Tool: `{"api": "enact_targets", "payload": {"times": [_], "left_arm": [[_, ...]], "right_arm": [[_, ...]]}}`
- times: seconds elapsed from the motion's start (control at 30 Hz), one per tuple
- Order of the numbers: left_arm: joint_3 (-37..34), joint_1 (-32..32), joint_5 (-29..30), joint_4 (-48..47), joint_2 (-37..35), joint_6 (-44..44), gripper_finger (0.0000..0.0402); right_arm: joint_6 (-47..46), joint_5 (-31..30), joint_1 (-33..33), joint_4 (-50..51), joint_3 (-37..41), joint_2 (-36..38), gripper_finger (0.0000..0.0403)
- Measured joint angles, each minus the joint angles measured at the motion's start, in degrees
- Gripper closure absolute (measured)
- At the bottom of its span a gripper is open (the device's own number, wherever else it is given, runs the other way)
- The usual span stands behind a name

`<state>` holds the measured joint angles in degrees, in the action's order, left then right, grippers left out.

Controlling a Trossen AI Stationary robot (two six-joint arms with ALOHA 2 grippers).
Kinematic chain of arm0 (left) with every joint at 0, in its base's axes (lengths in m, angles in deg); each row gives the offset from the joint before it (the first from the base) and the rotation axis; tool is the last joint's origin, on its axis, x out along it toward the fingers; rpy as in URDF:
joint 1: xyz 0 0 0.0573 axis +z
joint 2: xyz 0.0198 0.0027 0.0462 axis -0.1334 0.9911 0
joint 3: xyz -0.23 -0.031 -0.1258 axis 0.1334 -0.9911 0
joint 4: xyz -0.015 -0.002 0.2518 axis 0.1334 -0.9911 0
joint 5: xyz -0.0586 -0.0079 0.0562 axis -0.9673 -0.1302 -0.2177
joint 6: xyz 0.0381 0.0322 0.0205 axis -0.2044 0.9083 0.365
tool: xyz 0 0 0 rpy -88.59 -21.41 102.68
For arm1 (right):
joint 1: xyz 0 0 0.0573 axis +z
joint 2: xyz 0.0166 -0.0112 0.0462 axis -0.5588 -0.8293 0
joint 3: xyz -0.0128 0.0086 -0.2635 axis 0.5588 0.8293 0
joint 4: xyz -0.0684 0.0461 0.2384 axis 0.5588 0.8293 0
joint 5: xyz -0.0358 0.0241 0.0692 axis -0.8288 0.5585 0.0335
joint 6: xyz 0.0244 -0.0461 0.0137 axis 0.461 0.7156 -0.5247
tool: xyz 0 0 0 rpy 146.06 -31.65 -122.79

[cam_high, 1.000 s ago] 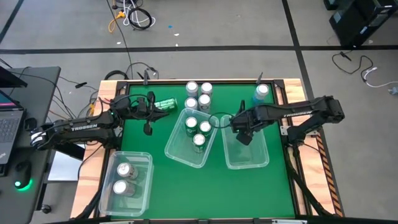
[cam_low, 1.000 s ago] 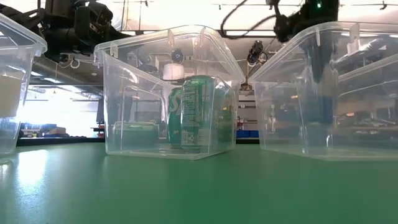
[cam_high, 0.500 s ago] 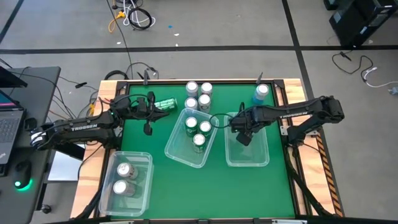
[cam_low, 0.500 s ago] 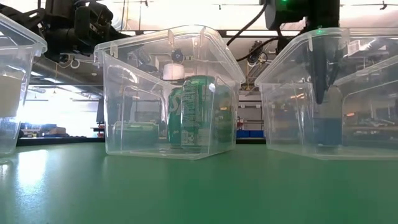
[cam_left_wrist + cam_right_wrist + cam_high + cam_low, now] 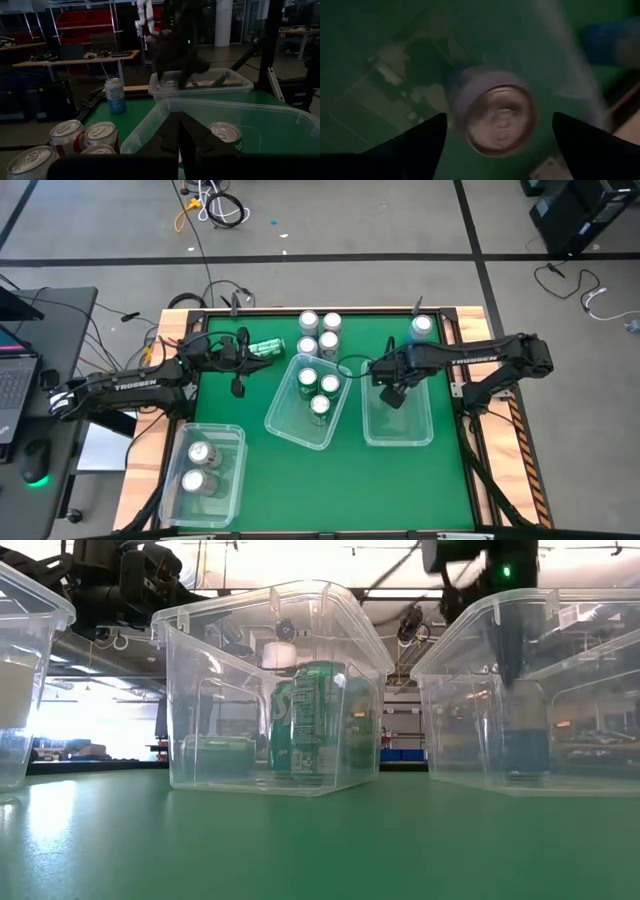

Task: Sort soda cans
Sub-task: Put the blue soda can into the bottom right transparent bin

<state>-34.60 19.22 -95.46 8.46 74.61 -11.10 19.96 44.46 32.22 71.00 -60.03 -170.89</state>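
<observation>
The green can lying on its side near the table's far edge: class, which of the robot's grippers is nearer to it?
Left. The left gripper sits just beside the tipped green can; the right gripper hangs over the right-hand bin, well away.

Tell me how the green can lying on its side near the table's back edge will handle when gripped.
The green can on its side will likely roll if nudged across its round body. Its smooth metal skin may slip in the shut left gripper poised beside it. Probably thin-walled, so a hard squeeze could dent it.

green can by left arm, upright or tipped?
Tipped: the green can lies on its side on the mat, beside the upright silver-topped cans.
</observation>
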Motion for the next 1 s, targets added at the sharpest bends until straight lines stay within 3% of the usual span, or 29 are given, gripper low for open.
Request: {"api": "enact_targets", "payload": {"times": [0.17,0.27,0.37,0.53,0.6,0.77,1.0], "left_arm": [[0.00,-0.02,0.00,0.00,0.00,0.00,0.0396],[0.00,-0.02,0.00,0.00,0.00,-0.02,0.0396],[0.00,-0.02,0.00,-0.01,0.00,-0.02,0.0396],[0.00,-0.01,0.00,-0.04,0.00,-0.02,0.0396],[0.00,-0.02,0.00,-0.04,0.00,-0.02,0.0396],[0.00,-0.01,0.00,-0.02,0.00,-0.71,0.0396],[0.03,-0.01,-0.01,1.72,2.56,-3.02,0.0396]], "right_arm": [[2.10,-1.93,0.41,0.54,-6.65,0.02,0.0077],[3.72,0.70,1.09,-3.79,-6.76,0.07,0.0114],[3.09,3.16,1.03,-6.79,-4.40,0.02,0.0186],[1.30,6.16,0.83,-7.37,-0.32,0.02,0.0354],[1.35,6.24,0.81,-7.18,0.98,-0.02,0.0389],[0.84,5.63,0.06,-6.26,1.56,0.02,0.0366],[2.41,2.97,-0.24,-5.82,-2.06,-0.04,0.0375]]}}
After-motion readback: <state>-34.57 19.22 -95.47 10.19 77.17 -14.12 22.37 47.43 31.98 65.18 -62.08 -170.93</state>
